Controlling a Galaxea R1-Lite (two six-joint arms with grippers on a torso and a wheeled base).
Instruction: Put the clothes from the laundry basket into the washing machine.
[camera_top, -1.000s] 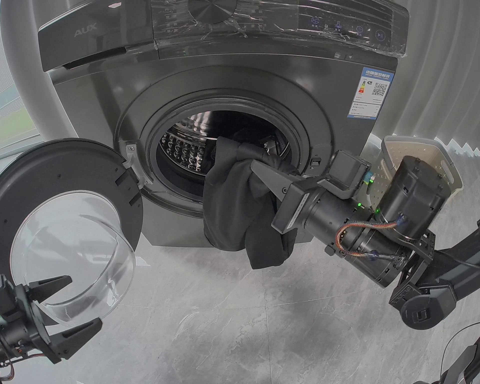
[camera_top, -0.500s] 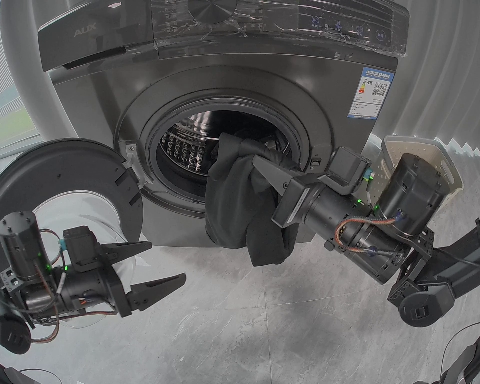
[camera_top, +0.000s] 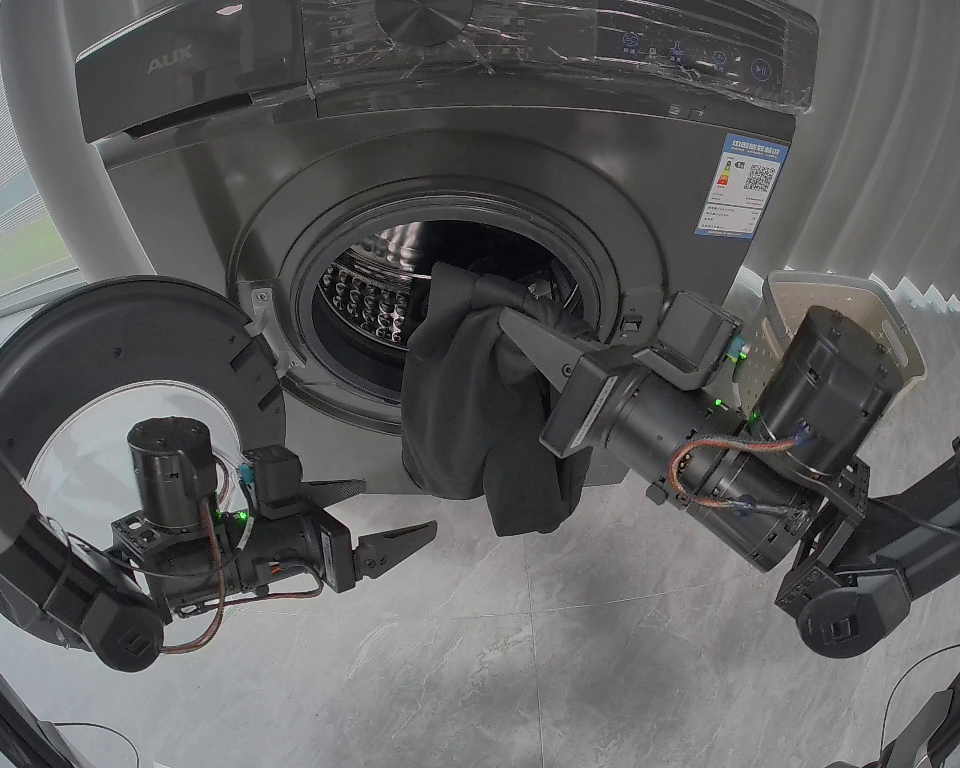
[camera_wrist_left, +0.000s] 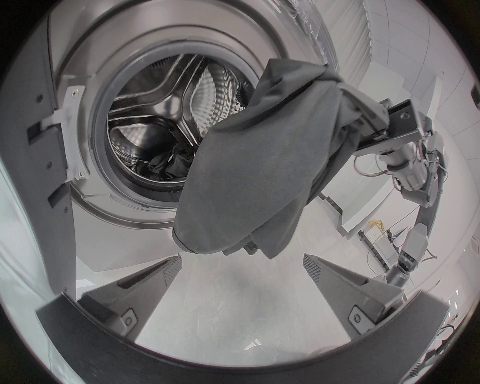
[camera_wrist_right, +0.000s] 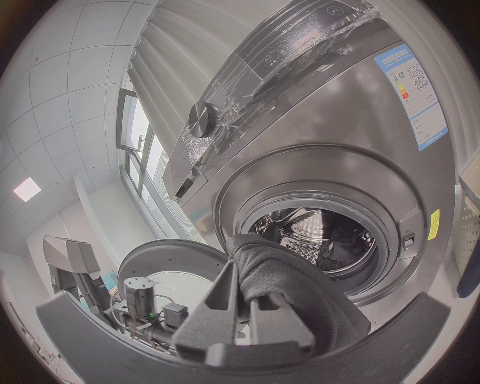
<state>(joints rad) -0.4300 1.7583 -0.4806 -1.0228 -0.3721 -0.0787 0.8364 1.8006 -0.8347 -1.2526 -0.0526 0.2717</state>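
Grey floor tiles (camera_top: 450, 650) are running up to the washing machine (camera_top: 480, 150) in the head view, and its door (camera_top: 130, 340) is standing open at the left. The right hand (camera_top: 510, 325) is pinching a dark garment (camera_top: 470, 420) at the mouth of the drum, and most of the cloth is hanging down outside, over the front rim. The laundry basket (camera_top: 860, 300) is sitting at the far right. The left hand (camera_top: 400, 507) is hovering low and spread wide, near the dangling hem but not touching it.

Seen from the left wrist, the hem is hanging just past the wide fingers (camera_wrist_left: 145, 282), and another dark piece (camera_wrist_left: 170, 162) is already lying in the drum (camera_wrist_left: 145, 115).

Seen from the right wrist, the fingers (camera_wrist_right: 215, 310) are gripping a bunched fold of the cloth.

To do this well, the right hand is probably needing to carry its pinch deeper before letting go, while the left is scooping the hem up over the rim so nothing is trailing out.

Over the last second, the left arm has been sweeping in from the near-left corner toward the hem, while the right hand has barely been shifting.
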